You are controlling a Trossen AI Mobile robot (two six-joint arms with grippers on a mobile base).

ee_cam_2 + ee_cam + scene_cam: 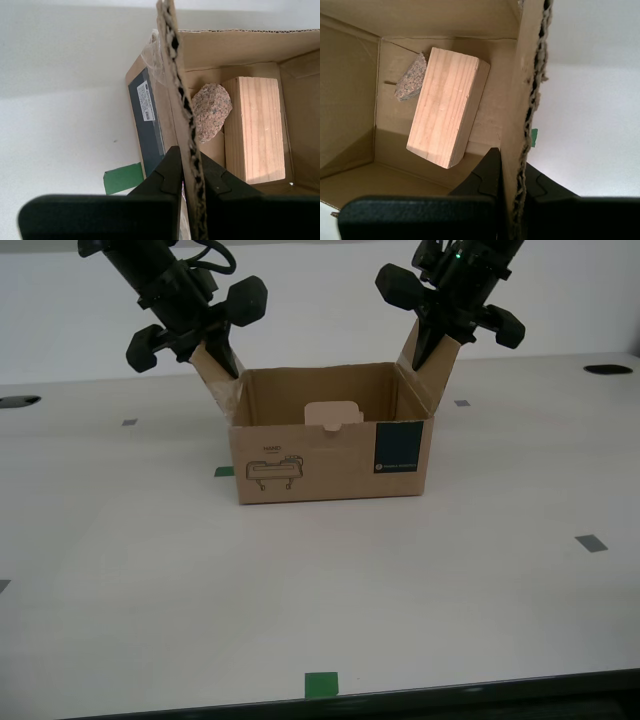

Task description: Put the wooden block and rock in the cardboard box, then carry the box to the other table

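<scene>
The cardboard box (pixel 330 455) sits on a smooth pale table (pixel 150 570), its teal label and line drawing facing the exterior view. Its two side flaps stand raised. My second gripper (pixel 222 360) (pixel 189 166) is shut on the flap at the exterior view's left. My first gripper (pixel 432 350) (pixel 512 167) is shut on the flap at the exterior view's right. Inside the box (pixel 240 47) (pixel 445 20) lies the wooden block (pixel 255 130) (pixel 447 107). The rock (pixel 211 110) (pixel 410 82) rests beside it, against the second gripper's wall. Neither shows in the exterior view. The other table is out of view.
Green tape (pixel 223 471) (pixel 122 177) touches the box at the exterior view's left, and another piece (pixel 321 684) lies near the table's front edge. Grey tape squares (pixel 590 543) dot the top. Dark round marks (pixel 608 369) sit at the far edge, before a white wall.
</scene>
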